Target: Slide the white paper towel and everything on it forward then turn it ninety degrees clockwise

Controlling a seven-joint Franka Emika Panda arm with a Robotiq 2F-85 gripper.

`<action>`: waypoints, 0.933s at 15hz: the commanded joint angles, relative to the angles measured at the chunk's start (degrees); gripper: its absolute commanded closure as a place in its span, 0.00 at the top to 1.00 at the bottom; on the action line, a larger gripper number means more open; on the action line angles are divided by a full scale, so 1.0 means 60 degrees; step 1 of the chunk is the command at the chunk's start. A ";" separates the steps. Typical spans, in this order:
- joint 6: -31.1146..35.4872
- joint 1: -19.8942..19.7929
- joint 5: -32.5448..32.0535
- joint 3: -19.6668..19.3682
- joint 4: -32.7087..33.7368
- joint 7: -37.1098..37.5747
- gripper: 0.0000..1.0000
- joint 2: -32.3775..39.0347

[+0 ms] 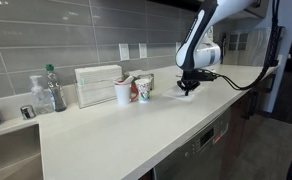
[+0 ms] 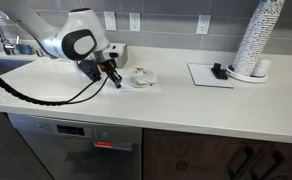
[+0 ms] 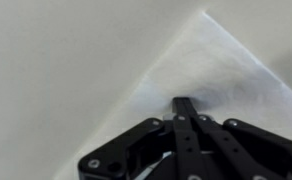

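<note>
The white paper towel (image 2: 146, 82) lies flat on the counter and is barely paler than it. A small low white cup (image 2: 140, 75) sits on it. My gripper (image 2: 114, 80) is at the towel's edge, tilted down toward the sheet. In the wrist view the two black fingers (image 3: 184, 104) are pressed together, and their tip rests on the towel (image 3: 231, 70) near one corner. In an exterior view the gripper (image 1: 188, 84) stands low over the towel (image 1: 194, 90). The small cup does not show in the wrist view.
A white mug with a red handle, a printed white cup and an upright ribbed white box (image 1: 96, 85) stand by the wall, with bottles (image 1: 53, 88) beyond. A white base (image 2: 211, 75) and tall stacked cups (image 2: 256, 40) stand further along. A sink faucet (image 2: 4, 35) is at the counter's end.
</note>
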 commanded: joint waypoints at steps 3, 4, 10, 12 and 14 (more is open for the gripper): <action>-0.1495 -0.0175 -0.0692 0.0721 -0.0079 0.1085 0.00 -0.0158; -0.1734 -0.0178 -0.0744 0.0821 -0.0031 0.1265 0.00 -0.0186; -0.2573 -0.0358 -0.0563 0.1410 0.0271 0.2011 0.00 -0.0231; -0.2705 -0.0457 -0.0497 0.1540 0.0274 0.2087 0.00 -0.0370; -0.2843 -0.0558 -0.0501 0.1621 0.0178 0.2047 0.00 -0.0670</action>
